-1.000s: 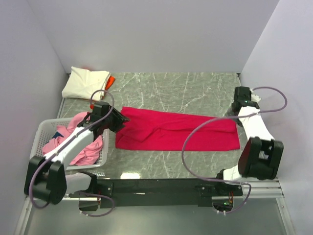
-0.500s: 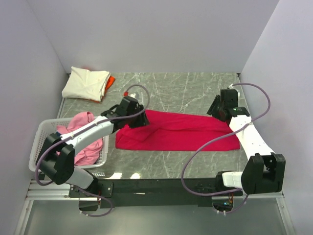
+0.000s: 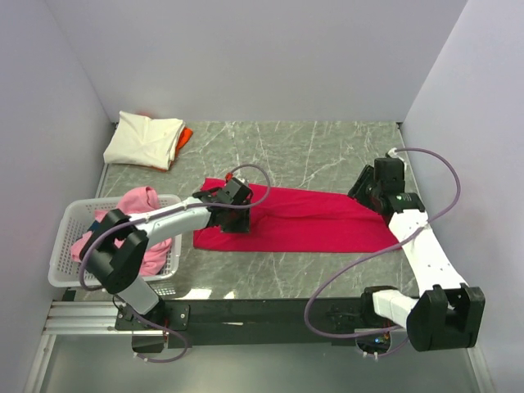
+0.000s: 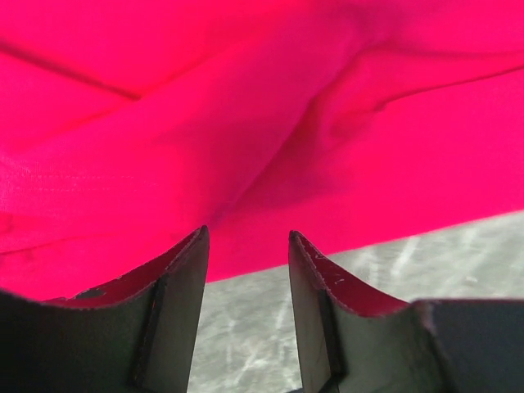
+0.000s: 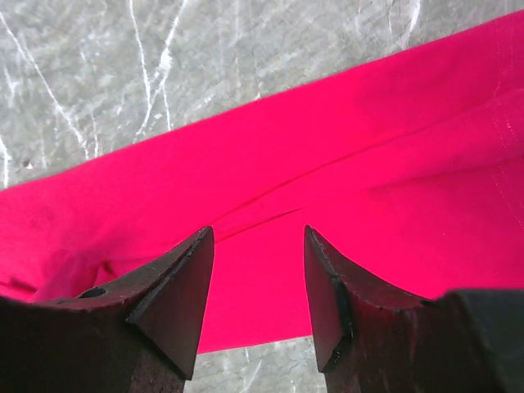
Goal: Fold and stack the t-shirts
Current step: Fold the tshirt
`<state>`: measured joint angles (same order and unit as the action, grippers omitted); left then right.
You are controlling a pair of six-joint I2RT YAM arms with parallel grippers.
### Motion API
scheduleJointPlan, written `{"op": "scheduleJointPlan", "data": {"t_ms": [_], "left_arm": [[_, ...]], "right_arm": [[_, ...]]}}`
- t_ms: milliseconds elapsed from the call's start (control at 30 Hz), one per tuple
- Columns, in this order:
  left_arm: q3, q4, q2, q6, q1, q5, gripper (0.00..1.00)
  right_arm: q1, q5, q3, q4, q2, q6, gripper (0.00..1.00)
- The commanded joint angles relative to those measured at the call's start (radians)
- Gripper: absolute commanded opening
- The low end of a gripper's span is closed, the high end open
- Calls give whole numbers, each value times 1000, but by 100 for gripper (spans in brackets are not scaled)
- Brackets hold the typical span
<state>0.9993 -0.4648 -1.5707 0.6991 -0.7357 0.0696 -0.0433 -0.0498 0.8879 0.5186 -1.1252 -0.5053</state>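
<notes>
The red t-shirt point(image 3: 303, 219) is laid flat in the middle of the table point(image 3: 311, 147) as a long strip that runs from left to right. It looks folded along its length already, and the step in hand is judged to be straightening its left part.

The left gripper point(image 3: 235, 205) is held over the left end of the strip. The right gripper point(image 3: 370, 193) is held over the right end. In the left wrist view the jaws are seen partly apart, and only red cloth and a bit of table are seen through the gap. Nothing is held there. In the right wrist view the jaws are parted too, and nothing is caught between them. The cloth is not touched by the right gripper's tips.

A cream t-shirt point(image 3: 143, 139) is seen folded in the far left corner, with an orange t-shirt point(image 3: 185, 135) poking out beside it. The pink t-shirts point(image 3: 135, 201) are heaped in the basket point(image 3: 61, 254) on the left and are not yet folded.

For the next move, the cloth must be pinched with all its layers caught together. It must then be drawn a little way and let go. Care is needed so the strip is not bunched up.
</notes>
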Motion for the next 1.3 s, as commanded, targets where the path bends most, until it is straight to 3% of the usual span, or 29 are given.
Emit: {"op": "scheduleJointPlan", "data": {"t_ms": [0,333,433,467,567,833,1100,1200,1267], "left_arm": [[35,-22,-37,-10,-8,61,49],[117,-41,-159,-26,-10,124,44],[150,-67,-179,-39,-11,171,33],[159,-74,-186,-44,-10,170,19],[220,-119,-213,-58,-11,170,8],[328,-209,-213,-92,1,161,10],[409,-248,-238,-193,127,145,13],[456,-265,-261,-213,170,163,20],[508,-300,-278,-216,182,227,36]], "right_arm": [[-1,-2,-3,6,36,2,55],[-1,10,-20,-9,79,13,55],[0,16,-9,-11,55,17,55],[-1,15,2,-11,50,22,55],[-1,24,16,-12,35,22,55],[-1,47,45,-6,-16,24,55],[-1,100,80,-20,-96,28,54],[0,122,98,-28,-130,24,54],[-1,131,112,-28,-150,24,54]]}}
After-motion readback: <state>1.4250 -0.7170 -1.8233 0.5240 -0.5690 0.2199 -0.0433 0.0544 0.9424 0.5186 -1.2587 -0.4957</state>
